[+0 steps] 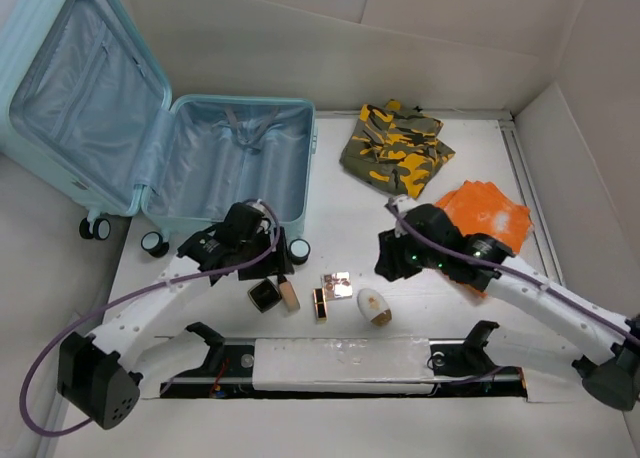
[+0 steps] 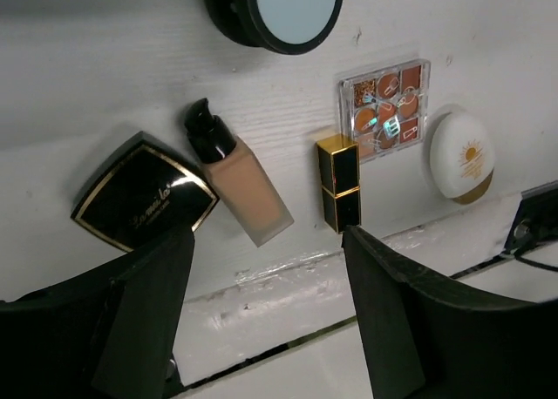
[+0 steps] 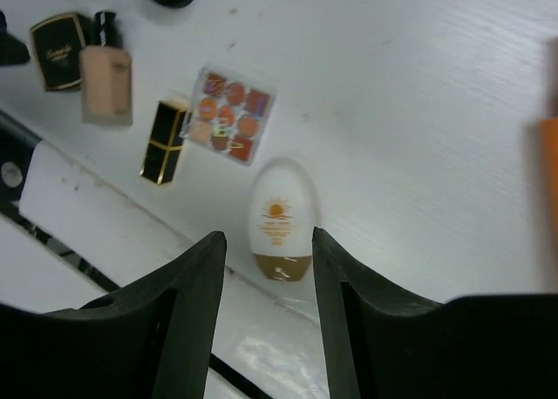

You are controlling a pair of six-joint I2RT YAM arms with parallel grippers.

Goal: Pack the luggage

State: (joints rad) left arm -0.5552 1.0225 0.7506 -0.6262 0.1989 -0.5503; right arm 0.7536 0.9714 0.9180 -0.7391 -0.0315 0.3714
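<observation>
The pale aqua luggage (image 1: pixel 240 163) lies open at the back left, its blue lining bare. Small cosmetics lie near the front: a black compact (image 1: pixel 263 296), a foundation bottle (image 1: pixel 289 295), a black-and-gold lipstick (image 1: pixel 320 305), an eyeshadow palette (image 1: pixel 337 285) and a white sunscreen bottle (image 1: pixel 374 307). My left gripper (image 1: pixel 262 263) is open and empty above the compact (image 2: pixel 144 199) and foundation (image 2: pixel 244 185). My right gripper (image 1: pixel 385 263) is open and empty high above the table, behind the sunscreen (image 3: pixel 280 218). The lipstick (image 2: pixel 338 183) and palette (image 2: pixel 386 107) lie beside them.
A folded camouflage garment (image 1: pixel 397 146) and a folded orange cloth (image 1: pixel 487 216) lie at the back right. The luggage's caster wheels (image 1: pixel 299 250) stand at its front edge, one showing in the left wrist view (image 2: pixel 277 11). A white rail (image 1: pixel 340 363) runs along the front.
</observation>
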